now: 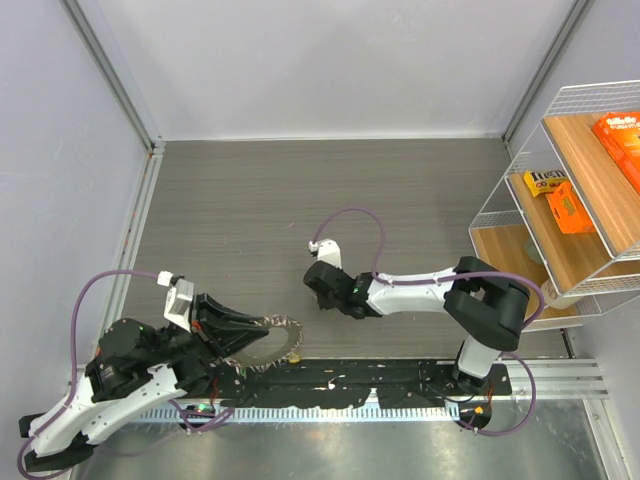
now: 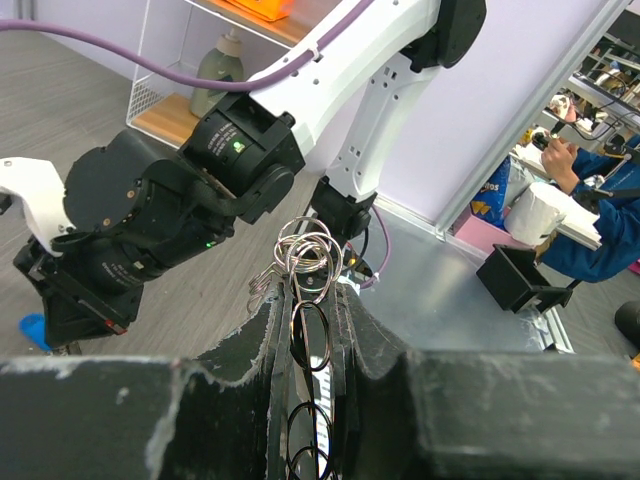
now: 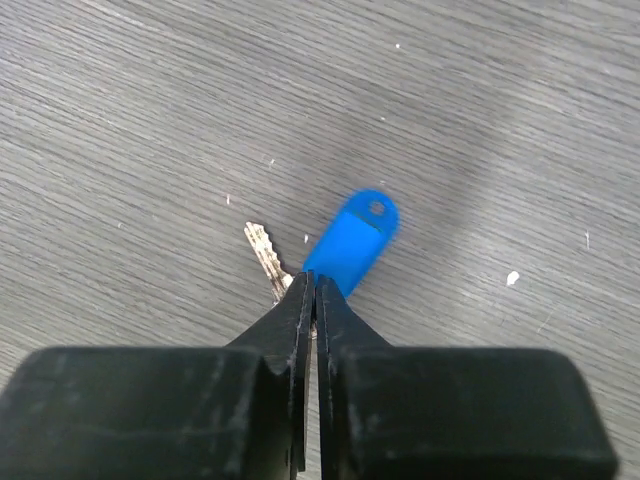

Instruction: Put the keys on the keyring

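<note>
At the counter's near edge, left of centre, the silvery keyring, fringed with small wire loops, is clamped in the left pincer. Farther in, the right pincer is clenched over a flat blue-headed key laid on grey woodgrain; a grip cannot be confirmed.

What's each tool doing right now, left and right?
Left tool: closed on the keyring.
Right tool: closed, tips at the blue key; whether it has a hold cannot be told.
</note>
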Robot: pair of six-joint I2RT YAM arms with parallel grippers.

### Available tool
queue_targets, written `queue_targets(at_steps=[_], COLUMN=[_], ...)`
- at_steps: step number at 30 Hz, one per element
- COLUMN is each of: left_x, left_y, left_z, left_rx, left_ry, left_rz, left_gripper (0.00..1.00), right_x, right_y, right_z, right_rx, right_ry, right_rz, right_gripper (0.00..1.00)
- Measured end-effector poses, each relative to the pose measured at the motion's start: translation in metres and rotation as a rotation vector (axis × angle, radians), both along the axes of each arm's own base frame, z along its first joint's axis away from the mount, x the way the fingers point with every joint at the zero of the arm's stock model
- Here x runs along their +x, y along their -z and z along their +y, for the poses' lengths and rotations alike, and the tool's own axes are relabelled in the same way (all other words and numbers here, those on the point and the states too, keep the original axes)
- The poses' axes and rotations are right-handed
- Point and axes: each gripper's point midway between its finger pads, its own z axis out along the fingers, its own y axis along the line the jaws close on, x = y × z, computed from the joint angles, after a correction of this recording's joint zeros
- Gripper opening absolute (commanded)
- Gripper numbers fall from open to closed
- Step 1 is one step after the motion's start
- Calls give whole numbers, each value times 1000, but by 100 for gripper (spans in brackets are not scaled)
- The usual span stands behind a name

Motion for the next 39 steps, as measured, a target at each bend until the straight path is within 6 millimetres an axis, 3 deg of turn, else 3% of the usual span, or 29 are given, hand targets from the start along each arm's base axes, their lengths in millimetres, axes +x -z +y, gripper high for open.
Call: queue_targets(at_steps=[12, 15, 18, 25, 30, 33, 39], left_x=[0, 0, 0, -1, -2, -3, -5], left_y=[-1, -1, -1, -3, -10, -12, -13], left_z=[0, 0, 0, 0, 0, -1, -2], left_rx=[-2, -3, -4, -12, -35, -45, -57], left_ry=[0, 0, 0, 4, 12, 18, 31], left_rz=[-1, -2, -2, -8, -23, -29, -23], left_gripper=[0, 0, 0, 0, 0, 0, 0], right_x=[-24, -30, -38, -57, -71, -76, -93], right_y=[-4, -17, -47, -149, -184, -184, -153], right_z=[-36, -40, -36, -40, -56, -62, -60], right_rx=[-54, -51, 9, 241, 286, 292, 298], right_ry=[-8, -25, -62, -196, -304, -342, -432], right_rz=[-12, -23, -60, -196, -280, -305, -257], right_gripper=[6, 5, 6, 6, 5, 5, 5])
